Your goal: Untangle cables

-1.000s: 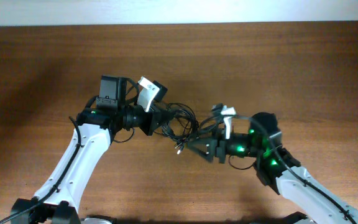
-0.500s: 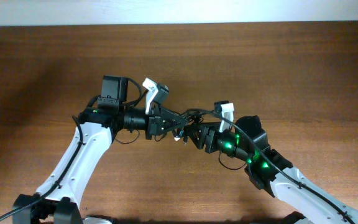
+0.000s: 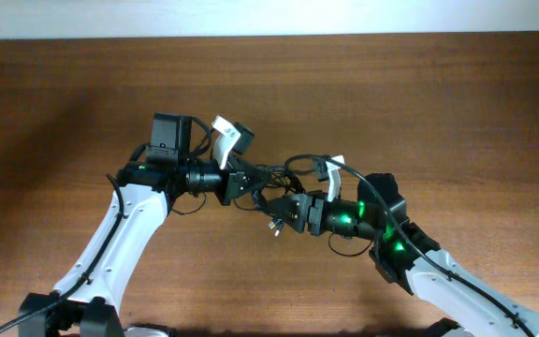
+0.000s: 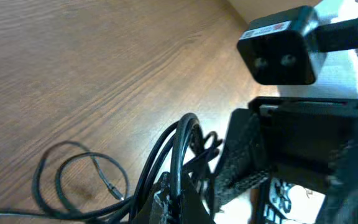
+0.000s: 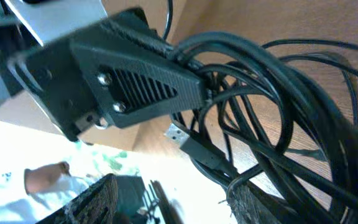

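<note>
The cables (image 3: 268,176) sit in one knot near the bench's (image 3: 457,103) centre. My left tool (image 3: 247,182), at their nine o'clock, is clamped on the bundle to anchor it. My right tool (image 3: 284,212), at their five o'clock, has its fingers apart, placed, I judge, to pick a strand.

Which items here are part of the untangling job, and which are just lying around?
Part of the job:
- tangled clump of thin black cables with small plug ends
- left gripper and right gripper, meeting at the clump

Not part of it (background only):
- brown wooden table
- pale wall strip along the far edge
</note>
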Robot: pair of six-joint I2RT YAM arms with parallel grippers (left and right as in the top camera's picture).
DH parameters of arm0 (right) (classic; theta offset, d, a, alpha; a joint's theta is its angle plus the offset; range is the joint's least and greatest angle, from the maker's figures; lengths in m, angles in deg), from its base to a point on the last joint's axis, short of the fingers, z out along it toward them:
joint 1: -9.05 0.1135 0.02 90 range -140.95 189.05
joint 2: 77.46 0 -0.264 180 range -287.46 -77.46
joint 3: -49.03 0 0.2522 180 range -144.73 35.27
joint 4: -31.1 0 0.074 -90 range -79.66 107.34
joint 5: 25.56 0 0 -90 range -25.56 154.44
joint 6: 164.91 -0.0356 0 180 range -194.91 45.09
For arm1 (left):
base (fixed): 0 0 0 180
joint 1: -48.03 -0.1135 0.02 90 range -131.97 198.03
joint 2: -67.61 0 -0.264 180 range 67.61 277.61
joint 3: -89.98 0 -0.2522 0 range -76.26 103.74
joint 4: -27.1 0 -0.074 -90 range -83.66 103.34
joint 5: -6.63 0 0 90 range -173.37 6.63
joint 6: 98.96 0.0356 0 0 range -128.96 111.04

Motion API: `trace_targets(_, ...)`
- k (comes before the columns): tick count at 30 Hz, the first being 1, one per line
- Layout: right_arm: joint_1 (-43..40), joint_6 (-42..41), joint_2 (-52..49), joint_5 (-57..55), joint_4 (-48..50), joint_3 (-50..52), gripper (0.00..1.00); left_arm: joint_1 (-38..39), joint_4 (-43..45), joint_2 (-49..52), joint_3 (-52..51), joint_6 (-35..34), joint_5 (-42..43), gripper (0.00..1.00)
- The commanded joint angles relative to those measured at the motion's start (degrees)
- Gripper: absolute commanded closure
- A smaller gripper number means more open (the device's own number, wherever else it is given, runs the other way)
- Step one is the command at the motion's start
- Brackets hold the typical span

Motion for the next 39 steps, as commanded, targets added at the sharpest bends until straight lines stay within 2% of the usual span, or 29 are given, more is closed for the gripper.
trace_targets(1, 0.2, -4.3, 0.0, 4.0, 2.3, 0.1, 0.40, 0.0, 0.3, -0.5, 0.3, -3.5, -15.5, 1.00)
trace_targets(2, 0.2, -4.2, 0.0, 4.4, 2.3, 0.1, 0.40, 0.0, 0.3, -0.5, 0.3, -6.9, -22.9, 1.00)
trace_targets(6, 0.2, -5.6, -0.1, 3.2, 2.4, 0.2, 0.40, 0.0, 0.3, -0.5, 0.3, -8.7, -23.7, 1.00)
trace_targets(7, 0.2, -5.6, -0.1, 2.9, 2.4, 0.2, 0.40, 0.0, 0.3, -0.5, 0.3, -12.4, -23.6, 1.00)
trace_targets(9, 0.2, -5.0, -0.1, 1.2, 1.5, 0.2, 0.40, 0.0, 0.5, -0.5, 0.3, -17.4, -19.5, 1.00)
trace_targets(10, 0.2, -5.0, -0.3, -1.9, -0.4, 0.2, 0.40, 0.0, 1.2, -0.5, 0.3, -20.3, -13.7, 1.00)
trace_targets(13, 0.2, -3.5, -2.1, -4.4, -0.6, 0.2, 0.40, 0.0, 2.3, -0.5, 0.3, -23.7, -7.2, 1.00)
trace_targets(15, 0.2, -2.3, -3.3, -4.4, 0.5, 0.2, 0.40, 0.1, 2.4, -0.5, 0.3, -23.7, -4.2, 1.00)
trace_targets(20, 0.3, 2.2, -3.5, -4.4, 3.3, 0.2, 0.40, 3.2, 4.2, -0.5, 0.3, -24.2, -4.2, 1.00)
trace_targets(22, 0.3, 4.2, -3.6, -5.5, 3.3, 0.2, 0.40, 3.3, 5.5, -0.5, 0.3, -28.6, -2.7, 1.00)
trace_targets(27, 0.2, 6.5, -3.9, -6.4, 2.9, 0.2, 0.40, 3.5, 10.0, -0.5, 0.3, -32.5, 3.6, 1.00)
trace_targets(34, 0.2, 5.2, -3.9, -9.7, 3.3, 0.2, 0.41, 4.8, 10.1, -0.5, 0.3, -32.7, 5.3, 1.00)
trace_targets(36, 0.2, 3.1, -3.9, -10.6, 3.3, 0.2, 0.52, 5.4, 10.1, -0.5, 0.3, -32.7, 5.3, 1.00)
trace_targets(39, 0.2, 0.3, -3.9, -13.5, 2.9, 0.2, 0.60, 5.4, 10.1, -0.5, 0.3, -32.7, 5.3, 1.00)
